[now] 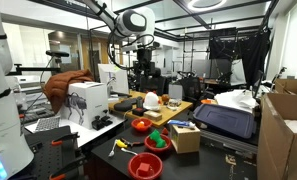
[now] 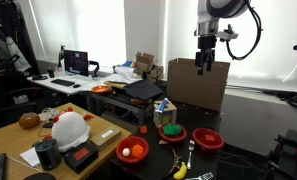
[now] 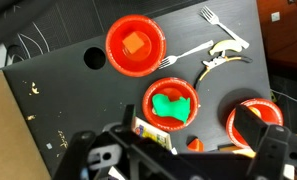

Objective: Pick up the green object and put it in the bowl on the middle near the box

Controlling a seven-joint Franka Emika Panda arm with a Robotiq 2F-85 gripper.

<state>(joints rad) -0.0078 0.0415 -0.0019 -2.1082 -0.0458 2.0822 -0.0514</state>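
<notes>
Green object point(image 3: 171, 106) in bowl point(image 3: 147, 97), long axis across wrist view

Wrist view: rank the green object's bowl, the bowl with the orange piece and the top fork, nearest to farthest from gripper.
From the open gripper at the bottom edge:
1. Middle bowl, holding the green object, just ahead, centre.
2. Upper bowl, with the orange piece, farther up, left.
3. Top fork, top right edge.

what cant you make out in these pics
- Wrist view: what is in the bowl at picture right; the gripper covers part of it.
- Wrist view: the box, mostly hidden behind the gripper.
- Exterior view: the green object, too small to identify.
</notes>
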